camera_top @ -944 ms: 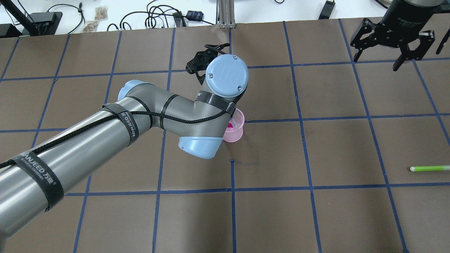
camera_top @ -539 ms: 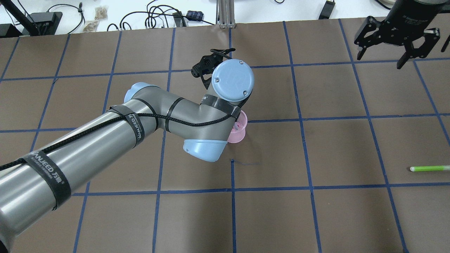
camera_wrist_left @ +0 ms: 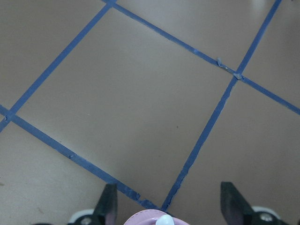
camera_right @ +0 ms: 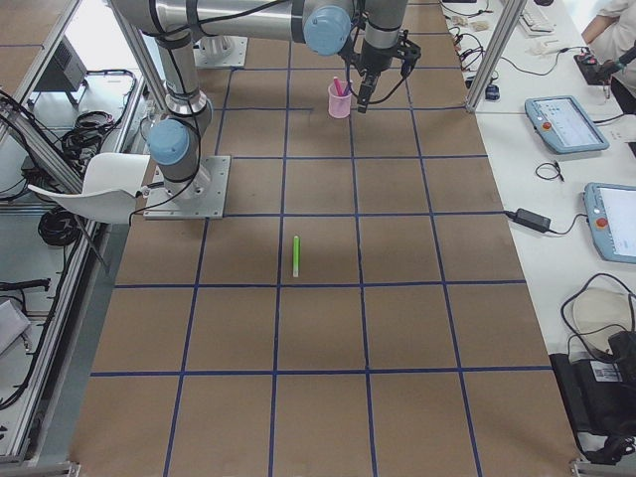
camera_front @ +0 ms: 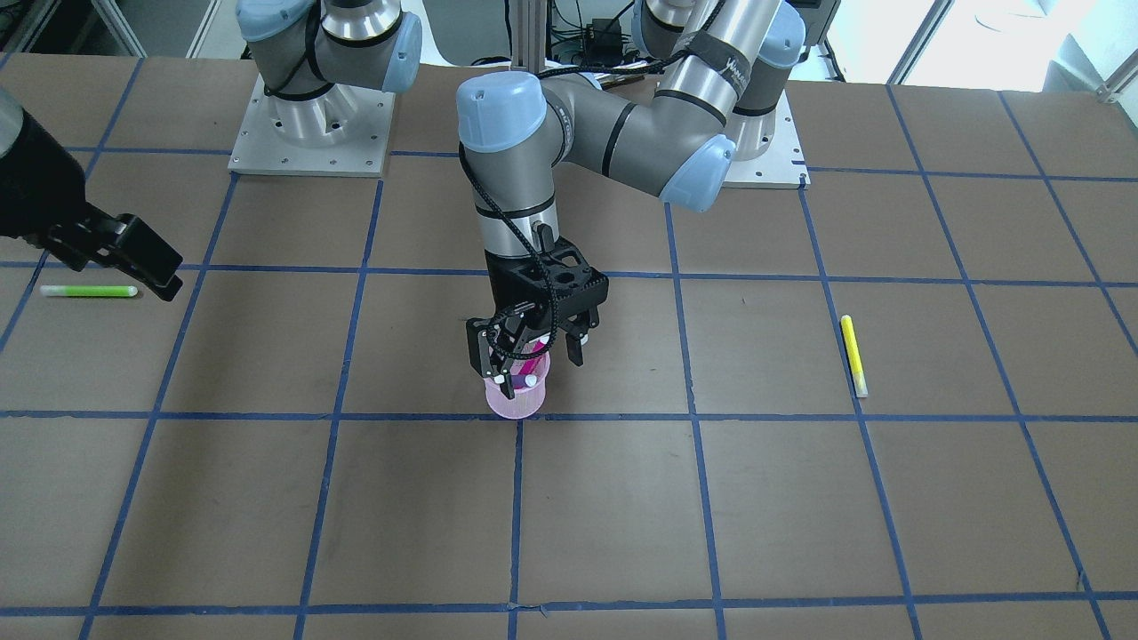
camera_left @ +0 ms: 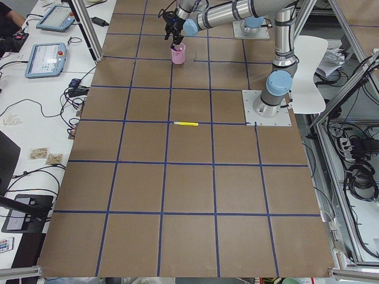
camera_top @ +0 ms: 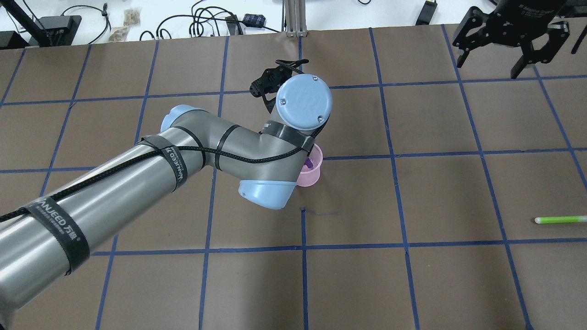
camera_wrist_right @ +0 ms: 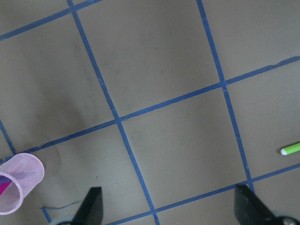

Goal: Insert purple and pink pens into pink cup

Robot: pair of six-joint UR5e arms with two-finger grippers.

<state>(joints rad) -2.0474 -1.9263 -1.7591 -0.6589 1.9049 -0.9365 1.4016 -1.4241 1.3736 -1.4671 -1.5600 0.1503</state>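
The pink mesh cup [camera_front: 515,402] stands near the table's middle. A pink pen [camera_front: 528,365] and a purple pen with a white cap [camera_front: 531,380] stand in it. My left gripper [camera_front: 532,363] is open and empty just above the cup, one finger on each side of the pens. In the overhead view the cup [camera_top: 311,176] peeks out from under the left wrist, with a purple tip [camera_top: 310,162] inside. The left wrist view shows the cup rim [camera_wrist_left: 145,218] between the open fingers [camera_wrist_left: 108,205]. My right gripper [camera_top: 486,68] is open and empty at the far right.
A green pen [camera_top: 560,220] lies at the table's right side, below the right gripper in the front-facing view [camera_front: 89,291]. A yellow pen [camera_front: 853,356] lies on the robot's left side. Cables and boxes lie beyond the table's far edge.
The left wrist has shifted slightly right over the cup. The pink that showed in the cup has given way to a purple tip. The right gripper has moved toward the far edge.
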